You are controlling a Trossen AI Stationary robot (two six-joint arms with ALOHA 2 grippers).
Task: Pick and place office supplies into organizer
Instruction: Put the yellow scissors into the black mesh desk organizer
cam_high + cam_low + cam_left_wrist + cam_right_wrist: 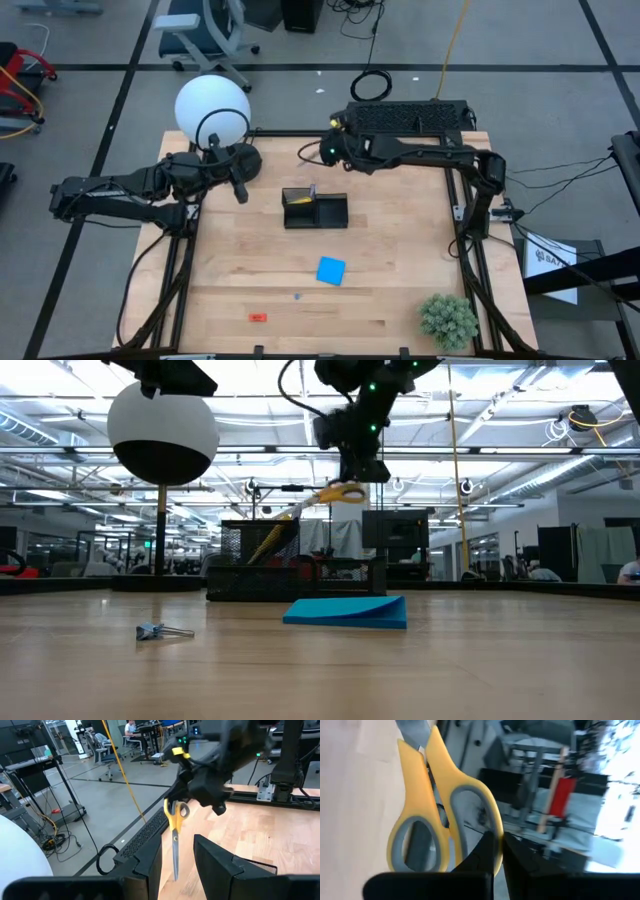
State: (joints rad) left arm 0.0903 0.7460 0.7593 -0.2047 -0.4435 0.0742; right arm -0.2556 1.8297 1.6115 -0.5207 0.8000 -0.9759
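Dark against the pale wood, the left gripper (238, 190) hangs at the table's left rear beside the round lamp (212, 110), its fingers (217, 865) spread apart with nothing between them. Below it toward the front edge lies the small red piece (258, 317), and a small metal clip (160, 631) rests on the boards nearby. At mid-table sits the black organizer (314, 208), with something yellow already in one left compartment. Just in front of it lies the blue pad (331, 270), flat on the wood. Behind the organizer, the right gripper (332, 148) is pinched on one handle loop of the yellow scissors (175, 827), which hang blades-down in the air, clear of the table. The green plant ball (447, 319) stands at the front right corner.
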